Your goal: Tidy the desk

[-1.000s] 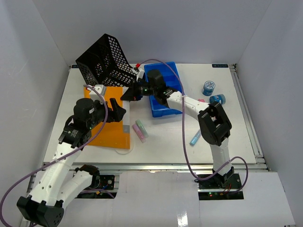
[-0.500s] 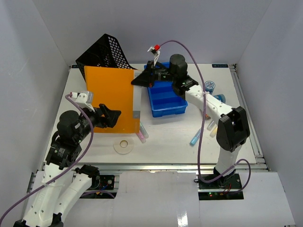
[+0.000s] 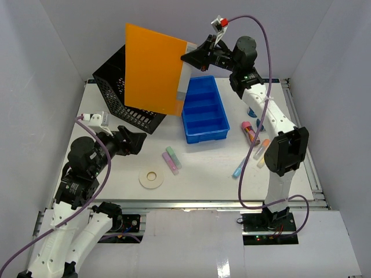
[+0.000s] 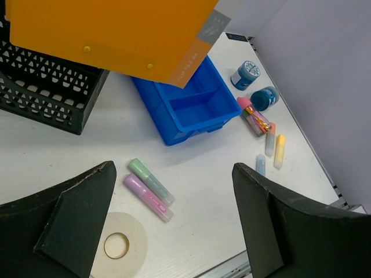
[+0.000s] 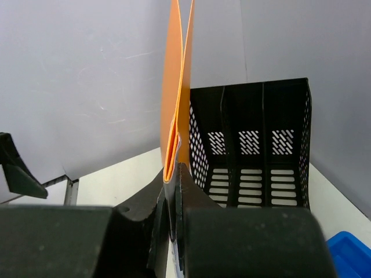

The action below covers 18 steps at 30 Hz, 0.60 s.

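Note:
My right gripper [image 3: 188, 58] is shut on the edge of an orange folder [image 3: 153, 69] and holds it upright high above the desk [image 3: 203, 168], over the black mesh file holder [image 3: 124, 104]. In the right wrist view the folder [image 5: 177, 81] stands edge-on between my jaws with the holder [image 5: 249, 150] behind it. My left gripper [image 3: 138, 141] is open and empty above the desk's left side. A green marker [image 4: 149, 180], a pink marker [image 4: 146, 197] and a tape roll [image 4: 119, 245] lie below it.
A blue compartment tray [image 3: 203, 110] sits at centre back. Several markers [image 3: 255, 142] and two blue jars [image 4: 246, 75] lie at the right. The desk's front rail [image 3: 191, 202] runs along the near edge.
My right gripper has lifted the orange folder from beside the holder up and back, above the file holder. The file holder has stayed as it was. My left gripper has risen a little.

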Tool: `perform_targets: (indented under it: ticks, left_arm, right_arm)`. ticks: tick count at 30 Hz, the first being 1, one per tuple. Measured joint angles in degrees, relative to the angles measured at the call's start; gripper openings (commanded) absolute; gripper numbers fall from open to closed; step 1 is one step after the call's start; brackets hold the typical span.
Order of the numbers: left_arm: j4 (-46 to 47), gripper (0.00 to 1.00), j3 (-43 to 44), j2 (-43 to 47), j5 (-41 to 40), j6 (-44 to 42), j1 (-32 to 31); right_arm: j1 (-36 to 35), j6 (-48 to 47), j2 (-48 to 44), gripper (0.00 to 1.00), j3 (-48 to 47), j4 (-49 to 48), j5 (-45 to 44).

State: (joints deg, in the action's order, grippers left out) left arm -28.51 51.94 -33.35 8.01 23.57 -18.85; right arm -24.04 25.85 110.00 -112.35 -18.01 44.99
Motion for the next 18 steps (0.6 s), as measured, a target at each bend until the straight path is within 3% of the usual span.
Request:
perform_targets:
  ticks: [11, 18]
  left_arm:
    - [0.25, 0.93, -0.95, 0.04, -2.51, 0.53, 0.0]
    - [0.72, 0.93, -1.36, -0.29, -3.19, 0.53, 0.0]
  right_arm:
    - [-0.4, -0.39, 12.88, 0.08, -6.55, -0.11, -1.92]
    - [-1.6, -0.78, 15.85, 0.08, -9.87, -1.04, -3.84]
